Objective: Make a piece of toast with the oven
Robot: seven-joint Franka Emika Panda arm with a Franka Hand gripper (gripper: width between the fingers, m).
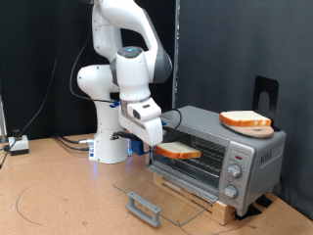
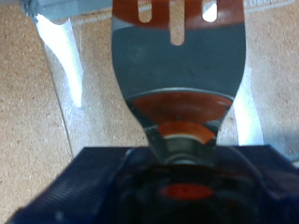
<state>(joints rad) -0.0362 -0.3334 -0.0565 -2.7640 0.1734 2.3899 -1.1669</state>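
1. While cables [image 1: 68, 143] trail over the brown table [image 1: 59, 196] at the exterior view's far left, the white arm [image 1: 122, 69] rises at about ten o'clock from the oven.
2. At centre, the gripper [image 1: 147, 125] hangs just at the oven's open mouth; whether its fingers are wide or narrow I cannot tell, though the wrist view shows a metal spatula [image 2: 177, 65] reaching out from it.
3. Right beside the gripper, the piece of toast [image 1: 179, 151] lies flat at the front of the oven [image 1: 220, 147], over the wire rack.
4. Below, at six o'clock, the glass door [image 1: 161, 191] lies folded down, its grey handle [image 1: 143, 207] nearest the camera.
5. Further right, on the oven's roof at one o'clock, a second bread slice [image 1: 245, 118] rests on a round wooden board [image 1: 248, 127].
6. Behind everything hangs a black curtain [image 1: 225, 49].
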